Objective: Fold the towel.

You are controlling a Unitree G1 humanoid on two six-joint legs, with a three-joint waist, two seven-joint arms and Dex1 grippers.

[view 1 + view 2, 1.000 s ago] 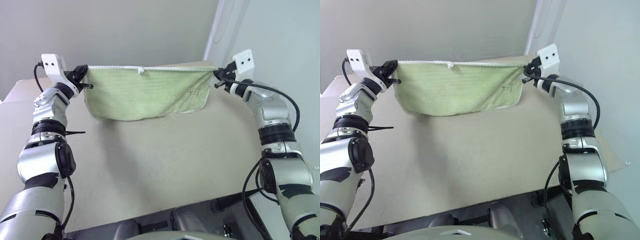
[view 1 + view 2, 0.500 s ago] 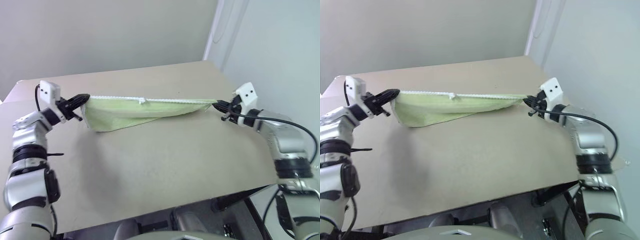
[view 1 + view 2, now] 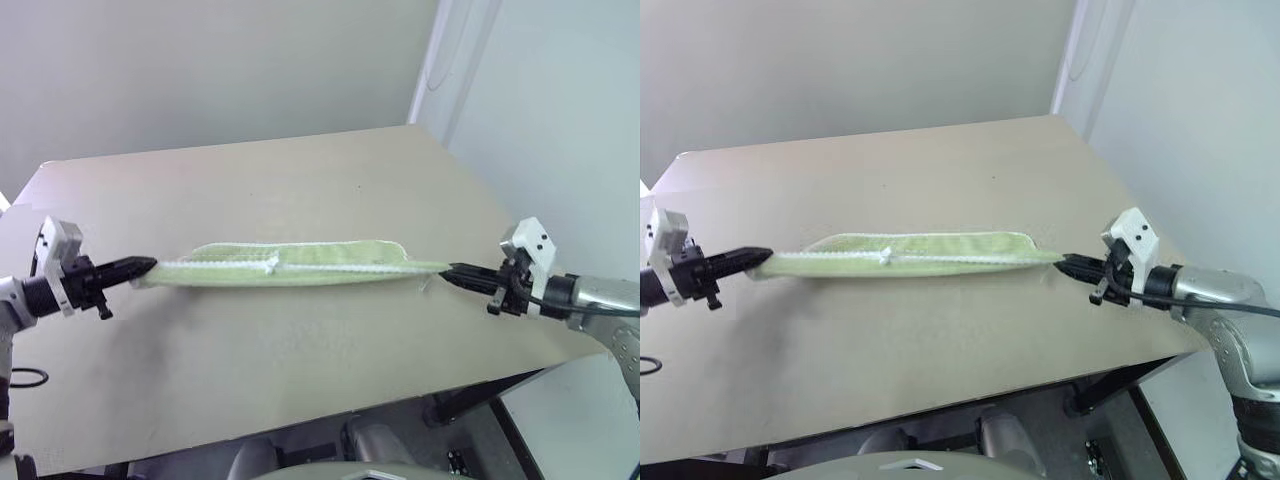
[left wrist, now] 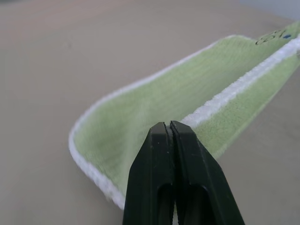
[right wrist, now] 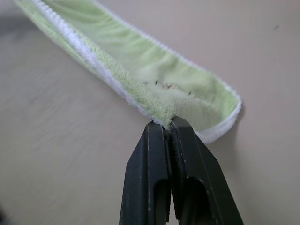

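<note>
Left gripper (image 3: 140, 267) pinches one top corner of the towel (image 3: 300, 263), right gripper (image 3: 455, 270) pinches the other, so the cloth stretches taut between them low over the middle of the table (image 3: 300, 370), its far part lying on the surface in a narrow green band. To fold cleanly, both hands should likely keep equal tension and move together, laying the held white edge square over the resting layer before letting go, lest a corner skew. Table is plain tan and bare; pale wall (image 3: 200, 70) behind, white corner trim (image 3: 430, 60) at right.
</note>
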